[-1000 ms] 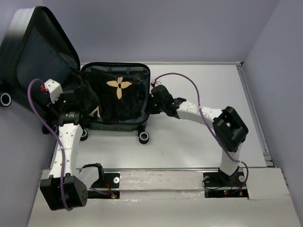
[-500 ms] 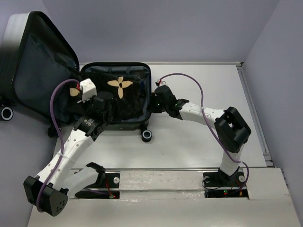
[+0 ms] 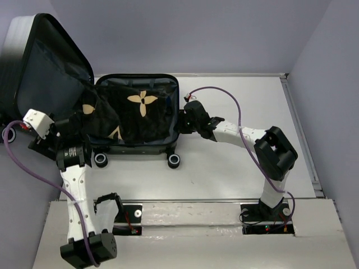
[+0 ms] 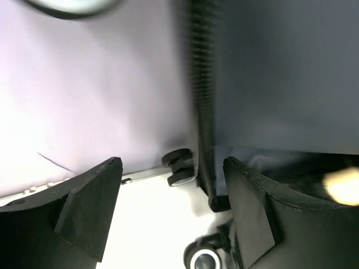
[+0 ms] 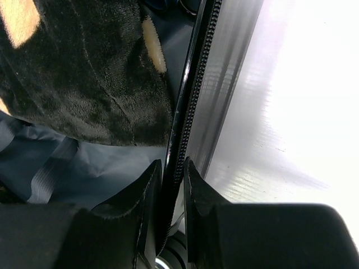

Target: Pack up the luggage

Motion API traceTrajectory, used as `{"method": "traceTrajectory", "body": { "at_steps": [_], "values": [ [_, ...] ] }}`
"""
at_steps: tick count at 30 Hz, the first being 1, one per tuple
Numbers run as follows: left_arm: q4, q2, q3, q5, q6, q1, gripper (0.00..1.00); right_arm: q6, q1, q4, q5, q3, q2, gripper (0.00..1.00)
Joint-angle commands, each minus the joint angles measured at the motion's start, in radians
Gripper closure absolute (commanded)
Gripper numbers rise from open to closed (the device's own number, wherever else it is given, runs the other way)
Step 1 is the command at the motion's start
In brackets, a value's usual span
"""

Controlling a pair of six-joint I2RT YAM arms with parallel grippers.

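The luggage (image 3: 138,147) lies open on the table, its lid (image 3: 47,73) standing up at the back left. A black blanket with tan flowers (image 3: 143,112) fills the base, one corner draped over the left edge. My left gripper (image 3: 66,128) hangs open and empty just left of the case. In the left wrist view its jaws (image 4: 171,190) frame bare table, with the lid's zipper edge (image 4: 202,106) and caster wheels (image 4: 179,168) ahead. My right gripper (image 3: 183,123) is shut on the case's right rim (image 5: 178,140), with the blanket (image 5: 84,73) and grey lining (image 5: 73,162) beside it.
Two caster wheels (image 3: 174,161) stick out at the case's front edge. Purple walls close in the left, the back and the right. A raised strip (image 3: 300,129) runs along the table's right side. White table (image 3: 235,174) lies in front of the case and to its right.
My left arm swung from over the open case back to its left side, and its jaws opened. The right gripper stayed clamped on the rim.
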Motion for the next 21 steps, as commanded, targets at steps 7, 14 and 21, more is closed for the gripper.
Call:
{"method": "traceTrajectory", "body": {
  "at_steps": [7, 14, 21],
  "values": [
    [0.124, 0.284, 0.110, -0.129, 0.054, 0.033, 0.18, -0.126, 0.009, 0.035, -0.168, -0.007, -0.007, 0.93],
    [0.204, 0.295, 0.101, -0.170, 0.114, 0.030, 0.94, -0.140, 0.009, 0.039, -0.162, -0.010, 0.006, 0.93],
    [0.301, 0.159, -0.006, -0.184, 0.152, -0.209, 0.94, -0.128, 0.009, 0.041, -0.185, -0.005, 0.018, 0.93]
  ]
}}
